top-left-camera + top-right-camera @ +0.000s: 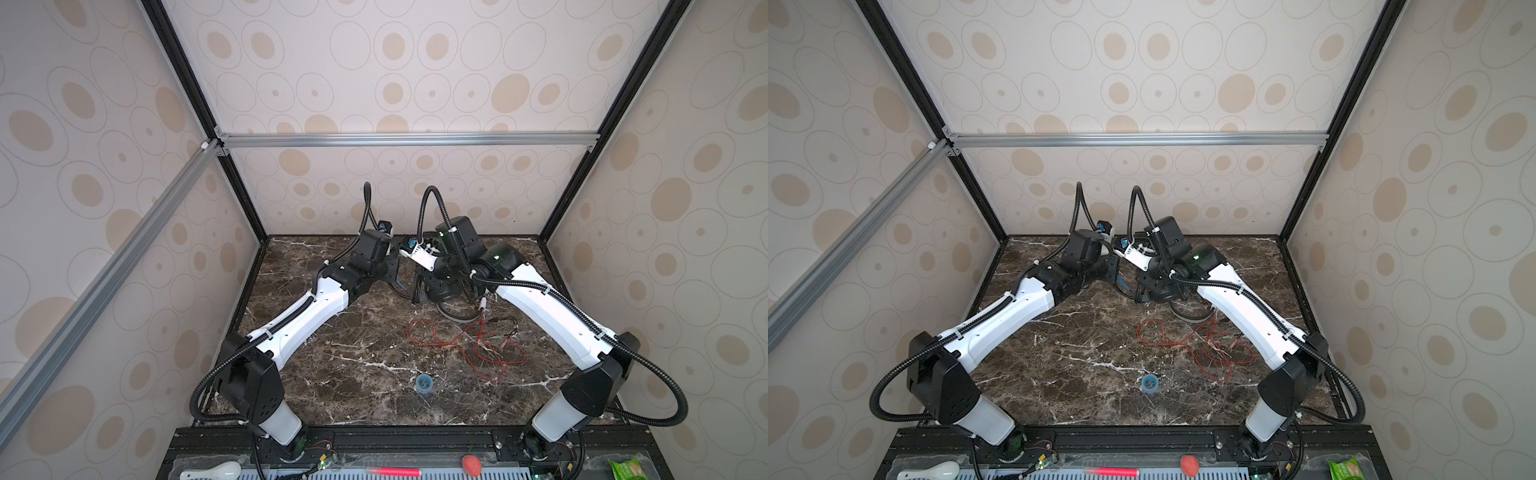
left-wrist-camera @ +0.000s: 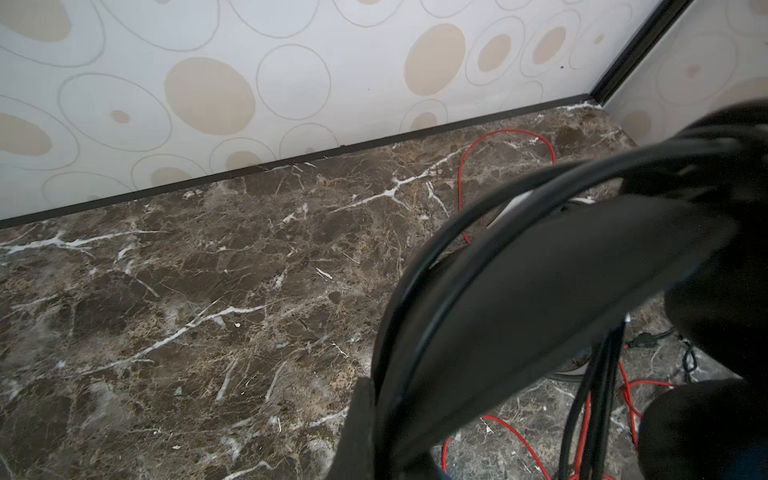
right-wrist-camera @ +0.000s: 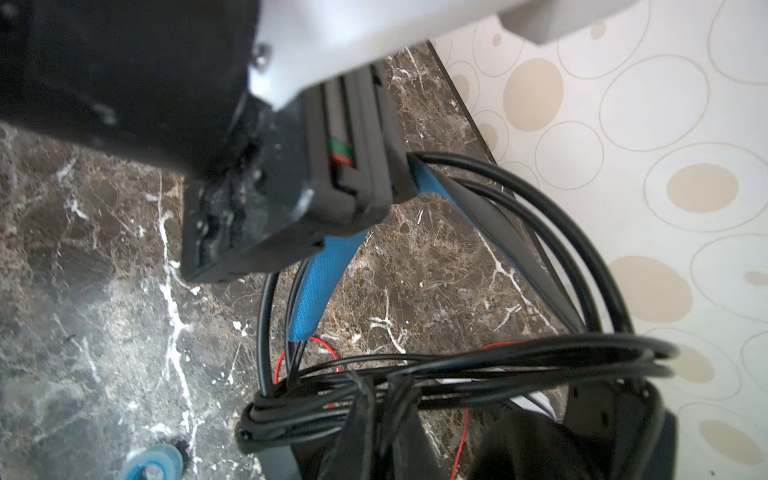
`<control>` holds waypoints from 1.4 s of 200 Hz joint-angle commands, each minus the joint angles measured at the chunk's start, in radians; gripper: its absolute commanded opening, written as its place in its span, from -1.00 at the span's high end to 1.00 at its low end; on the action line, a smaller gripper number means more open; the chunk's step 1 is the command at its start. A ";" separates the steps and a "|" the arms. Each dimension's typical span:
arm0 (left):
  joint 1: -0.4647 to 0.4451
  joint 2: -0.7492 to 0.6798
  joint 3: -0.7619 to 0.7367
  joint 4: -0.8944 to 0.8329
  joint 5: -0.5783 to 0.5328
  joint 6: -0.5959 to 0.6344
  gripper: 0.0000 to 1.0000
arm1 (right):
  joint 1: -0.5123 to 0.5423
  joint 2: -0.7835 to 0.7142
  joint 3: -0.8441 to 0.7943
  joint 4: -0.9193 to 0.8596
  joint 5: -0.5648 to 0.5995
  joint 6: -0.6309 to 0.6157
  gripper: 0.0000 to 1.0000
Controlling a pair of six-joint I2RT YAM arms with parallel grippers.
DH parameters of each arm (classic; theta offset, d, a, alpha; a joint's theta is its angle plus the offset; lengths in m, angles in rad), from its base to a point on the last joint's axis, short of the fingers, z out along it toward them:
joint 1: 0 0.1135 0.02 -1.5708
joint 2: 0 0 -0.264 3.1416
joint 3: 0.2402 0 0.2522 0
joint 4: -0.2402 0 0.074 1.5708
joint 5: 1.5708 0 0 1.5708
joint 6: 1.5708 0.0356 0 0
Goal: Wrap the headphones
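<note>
Our left pincer (image 3: pixel 361 183) is clamped on the blue-lined band of the black headphones (image 3: pixel 324 282), their cord (image 3: pixel 457 374) looped beside it; we cannot tell whether the right pincer (image 1: pixel 420 291), close by, is open or closed

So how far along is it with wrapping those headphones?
Partly done: the black cord already loops several times around the black headphones, which the left pincer clamps. The right pincer seems to be pinching that cord. Left to do: finish winding the black cord.
</note>
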 commanded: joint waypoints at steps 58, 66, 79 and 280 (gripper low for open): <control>-0.017 -0.031 0.052 -0.134 0.128 0.132 1.00 | -0.093 -0.061 0.001 0.013 -0.060 -0.128 0.69; -0.017 -0.035 0.052 -0.133 0.127 0.135 1.00 | -0.093 -0.061 0.001 0.012 -0.071 -0.124 0.68; -0.017 -0.034 0.059 -0.137 0.129 0.134 1.00 | -0.092 -0.059 -0.006 0.009 -0.093 -0.115 0.68; -0.005 -0.001 0.082 -0.160 0.103 0.125 1.00 | -0.108 -0.081 -0.083 0.077 0.082 -0.027 0.20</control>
